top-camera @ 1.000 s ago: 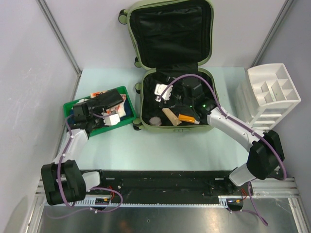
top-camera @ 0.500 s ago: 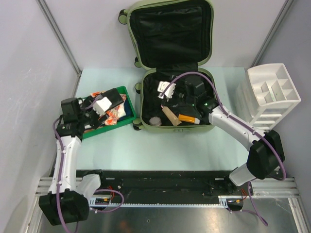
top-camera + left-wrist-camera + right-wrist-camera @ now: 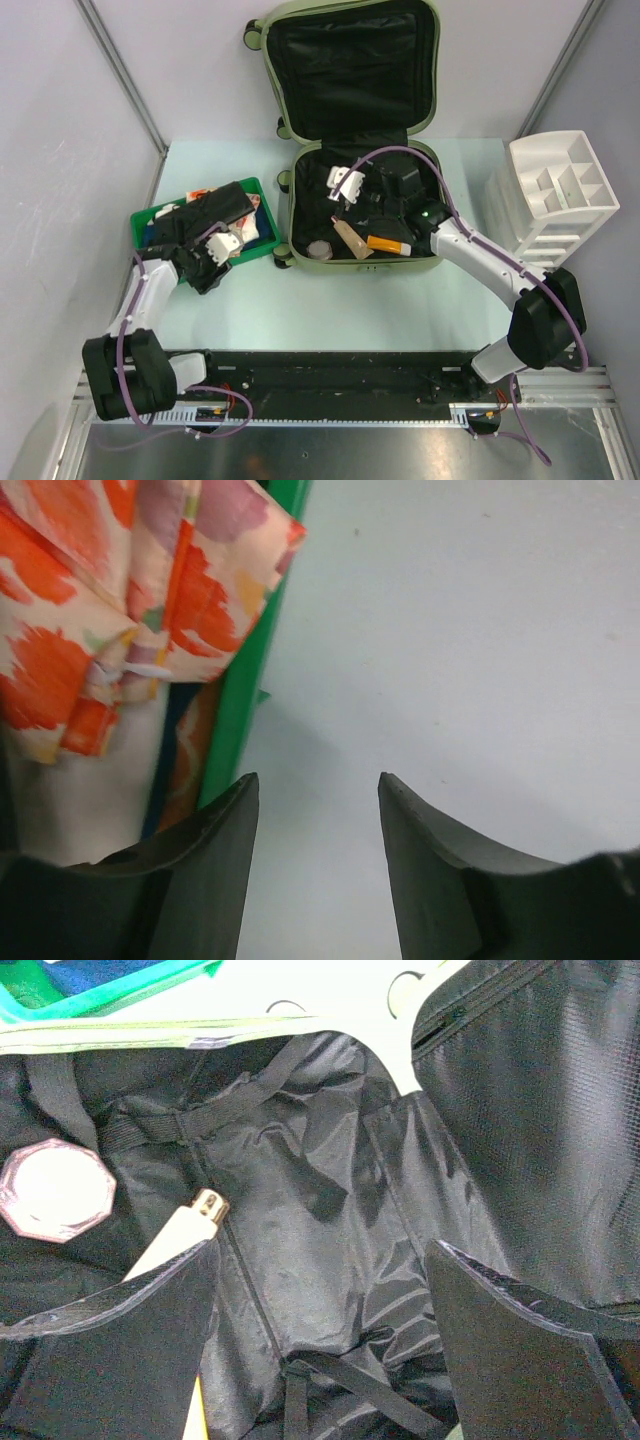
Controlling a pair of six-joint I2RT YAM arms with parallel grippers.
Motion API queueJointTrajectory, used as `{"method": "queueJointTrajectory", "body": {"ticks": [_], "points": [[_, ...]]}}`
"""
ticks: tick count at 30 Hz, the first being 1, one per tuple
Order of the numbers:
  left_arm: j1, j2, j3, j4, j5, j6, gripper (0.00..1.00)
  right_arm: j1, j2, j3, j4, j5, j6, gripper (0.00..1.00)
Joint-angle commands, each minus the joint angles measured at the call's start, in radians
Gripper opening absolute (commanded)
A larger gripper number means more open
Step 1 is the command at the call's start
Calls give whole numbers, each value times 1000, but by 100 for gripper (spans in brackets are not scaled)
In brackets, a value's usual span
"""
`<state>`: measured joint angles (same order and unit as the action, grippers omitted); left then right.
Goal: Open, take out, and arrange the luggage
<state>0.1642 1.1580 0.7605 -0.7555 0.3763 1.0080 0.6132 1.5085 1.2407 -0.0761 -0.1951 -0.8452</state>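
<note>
While I watch from the overhead camera, the luggage point(image 3: 350, 65), a pale olive-green hard-shell suitcase, lies open at 12 o'clock on the pale table point(image 3: 350, 300). Its lid is swung away toward 12 o'clock and black lining shows in both halves. My right gripper point(image 3: 320, 1330) hangs over the near half with its 2 fingers spread wide and nothing between them, only black lining and straps below. At 9 o'clock from it in the right wrist view sit a round jar with a pinkish lid point(image 3: 55, 1190) and a beige tube point(image 3: 175, 1240). An orange item point(image 3: 384, 243) lies just beside the tube in the overhead view. A green tray point(image 3: 145, 215) sits at 9 o'clock of the suitcase, holding an orange-patterned cloth point(image 3: 90, 600). My left gripper point(image 3: 315, 850) hovers at the tray's edge, fingers parted, bare table between them. A white organizer point(image 3: 560, 190) stands at 3 o'clock.
</note>
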Motion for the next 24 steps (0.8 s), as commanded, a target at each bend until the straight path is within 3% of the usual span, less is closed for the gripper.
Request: {"method": "queueJointTrajectory", "body": {"ticks": [1,9,15,16,18,21,24], "points": [[4,34,0,129,-30,102,57,14,-24,20,-36,-3,28,87],[-8,150,-18,278,-99,176,54,16,-25,20,-59,9,31,86],[-18,255,39,329,-103,198,23,0,-18,20,-56,3,17,86],[-17,285,49,353,-118,208,13,-3,-18,20,-56,2,15,86],[-17,337,98,384,-145,218,3,-7,-13,20,-51,-1,15,86],[-11,451,206,412,-171,210,0,-18,-8,20,-48,-4,9,86],[-6,499,252,430,-111,369,0,-30,-7,20,-39,-4,8,86]]}}
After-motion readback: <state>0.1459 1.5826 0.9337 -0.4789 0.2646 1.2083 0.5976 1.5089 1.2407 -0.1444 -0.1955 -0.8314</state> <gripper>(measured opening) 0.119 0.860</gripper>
